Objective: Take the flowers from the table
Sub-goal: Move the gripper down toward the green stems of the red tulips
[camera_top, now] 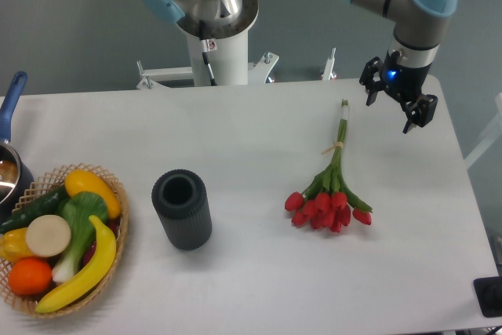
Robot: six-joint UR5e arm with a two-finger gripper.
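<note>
- At the far left edge of the table (235, 123) you see a pot (9, 170) with a blue handle, cut off by the frame, well left of the flowers.
- Next, at the front left, sits a wicker basket (118, 198) holding a banana (82, 268), an orange (30, 276), a yellow pepper (90, 188), a cucumber (35, 205) and a leafy green vegetable with a round white cut end.
- Just right of the basket, and well left of the flowers, a dark ribbed cylinder (182, 209) stands upright with its hollow top open to you.
- Behind it, at the back edge, you see the arm's white base (220, 45), far left of and behind the flowers.
- The flowers (329, 194) lie flat on the table, right of centre: red heads bunched toward the front, green stems running back and slightly right, a pale band around the stems about midway.
- The gripper (398, 103) hangs above the back right of the table, just right of the stem tips and apart from them. Its two fingers are spread with a gap between them, and nothing is in them.
</note>
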